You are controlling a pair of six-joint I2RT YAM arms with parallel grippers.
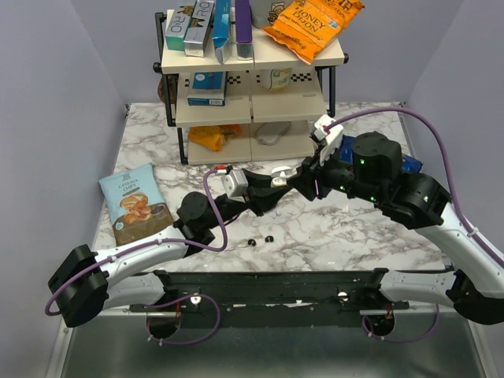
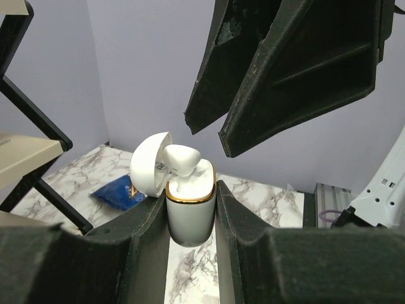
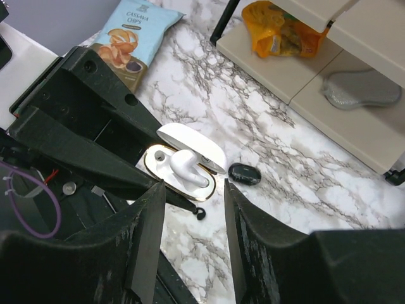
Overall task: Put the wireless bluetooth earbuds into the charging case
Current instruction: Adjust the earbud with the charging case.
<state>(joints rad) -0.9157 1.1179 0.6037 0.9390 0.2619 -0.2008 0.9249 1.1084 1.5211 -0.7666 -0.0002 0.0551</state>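
Observation:
My left gripper (image 2: pixel 190 195) is shut on a white charging case (image 2: pixel 190 212) with a gold rim and holds it upright above the table, its lid (image 2: pixel 150 166) open. A white earbud (image 2: pixel 182 159) rests partly in the case, its head sticking up; the other slot (image 3: pixel 157 155) is empty. My right gripper (image 3: pixel 190 212) is open and empty just above the case (image 3: pixel 180 171), its fingers (image 2: pixel 285 69) pointing down at it. A small black oval case (image 3: pixel 244 173) lies on the marble beside it. Two tiny black buds (image 1: pixel 252 242) (image 1: pixel 270 238) lie on the table below the grippers.
A shelf rack (image 1: pixel 252 118) with boxes and snack bags stands at the back. A grey oval thing (image 3: pixel 361 92) and an orange bag (image 3: pixel 278 28) lie on its low shelf. A chips bag (image 1: pixel 135 203) lies at the left, a blue packet (image 1: pixel 409 164) behind the right arm.

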